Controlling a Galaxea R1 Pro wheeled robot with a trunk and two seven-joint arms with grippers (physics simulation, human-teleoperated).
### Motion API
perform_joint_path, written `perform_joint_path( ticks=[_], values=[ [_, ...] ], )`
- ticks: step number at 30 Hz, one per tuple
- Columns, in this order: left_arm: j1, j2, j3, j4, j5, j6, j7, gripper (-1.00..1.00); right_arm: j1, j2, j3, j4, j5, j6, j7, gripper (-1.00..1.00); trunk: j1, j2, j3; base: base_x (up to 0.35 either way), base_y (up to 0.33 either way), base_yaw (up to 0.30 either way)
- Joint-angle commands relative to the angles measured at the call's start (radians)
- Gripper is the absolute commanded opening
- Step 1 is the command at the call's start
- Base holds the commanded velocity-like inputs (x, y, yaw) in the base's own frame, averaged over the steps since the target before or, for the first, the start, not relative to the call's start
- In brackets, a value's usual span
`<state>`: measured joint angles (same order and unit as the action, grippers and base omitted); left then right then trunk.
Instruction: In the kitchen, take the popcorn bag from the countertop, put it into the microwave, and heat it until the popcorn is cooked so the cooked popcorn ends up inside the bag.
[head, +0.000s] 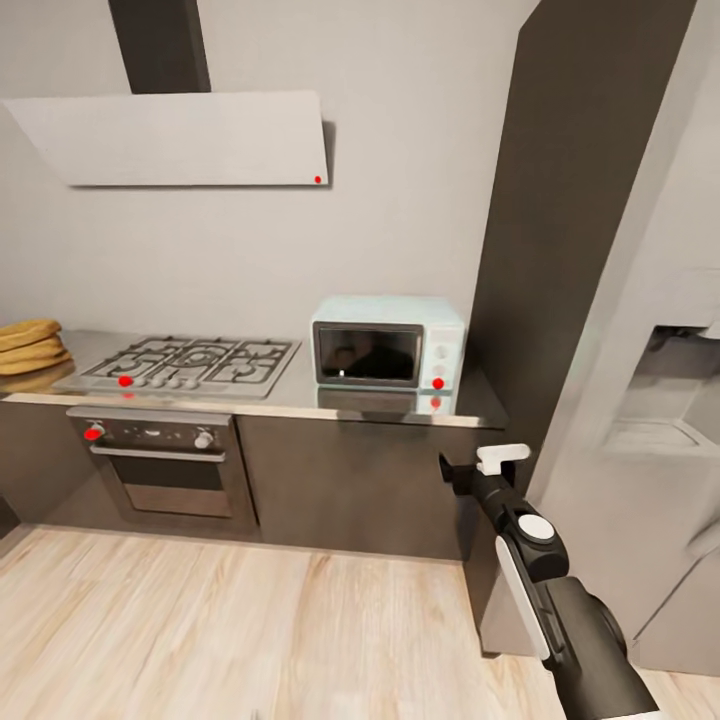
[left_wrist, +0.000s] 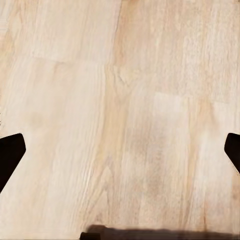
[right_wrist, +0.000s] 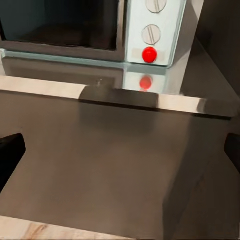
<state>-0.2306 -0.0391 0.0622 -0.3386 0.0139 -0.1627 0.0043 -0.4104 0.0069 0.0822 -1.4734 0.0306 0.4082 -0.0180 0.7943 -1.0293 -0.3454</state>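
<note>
Microwave (head: 388, 343): pale-blue box, dark glass door shut, knobs and red button on its right strip, at the table's (head: 300, 385) right end.

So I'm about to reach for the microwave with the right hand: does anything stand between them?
Nothing visible does. The right hand hangs open before the dark cabinet front, below the countertop edge; the microwave, door closed, sits above with bare worktop before it.

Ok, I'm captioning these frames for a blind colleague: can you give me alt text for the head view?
A pale-blue microwave with its dark glass door closed sits on a grey metal countertop, right of a gas hob that has an oven beneath it. The robot's right gripper reaches toward the dark cabinet front below the microwave, over a pale wood floor.
</note>
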Motion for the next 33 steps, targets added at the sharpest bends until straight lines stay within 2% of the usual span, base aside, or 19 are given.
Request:
perform_joint_path(
  ticks=[1, 9, 13, 23, 33],
  values=[
    [0.0, -0.001, 0.008, 0.001, 0.001, -0.003, -0.001, 1.0, -0.001, 0.0, 0.001, -0.003, 0.003, 0.006, -0.002, 1.0, 0.001, -0.001, -0.001, 0.346, 0.0, 0.0],
    [0.001, -0.003, 0.013, 0.004, 0.001, -0.003, 0.001, 1.0, 0.007, -0.002, 0.0, -0.051, 0.002, 0.006, -0.001, 1.0, 0.001, -0.001, -0.001, 0.347, 0.0, 0.0],
    [0.001, -0.011, 0.015, 0.012, 0.001, -0.001, 0.007, 1.0, 0.008, -0.002, -0.001, -0.054, 0.002, 0.006, 0.0, 1.0, 0.001, -0.001, -0.001, 0.347, 0.0, 0.0],
    [0.003, -0.01, 0.019, 0.04, 0.001, -0.001, 0.008, 1.0, 0.009, -0.002, 0.0, -0.057, 0.002, 0.006, -0.002, 1.0, 0.001, -0.001, -0.001, 0.347, 0.0, 0.0],
    [0.031, -0.014, 0.019, 0.043, 0.001, -0.002, 0.008, 1.0, 0.009, -0.002, 0.0, -0.057, 0.002, 0.003, -0.002, 1.0, 0.001, -0.001, -0.001, 0.347, 0.0, 0.0]
  ],
)
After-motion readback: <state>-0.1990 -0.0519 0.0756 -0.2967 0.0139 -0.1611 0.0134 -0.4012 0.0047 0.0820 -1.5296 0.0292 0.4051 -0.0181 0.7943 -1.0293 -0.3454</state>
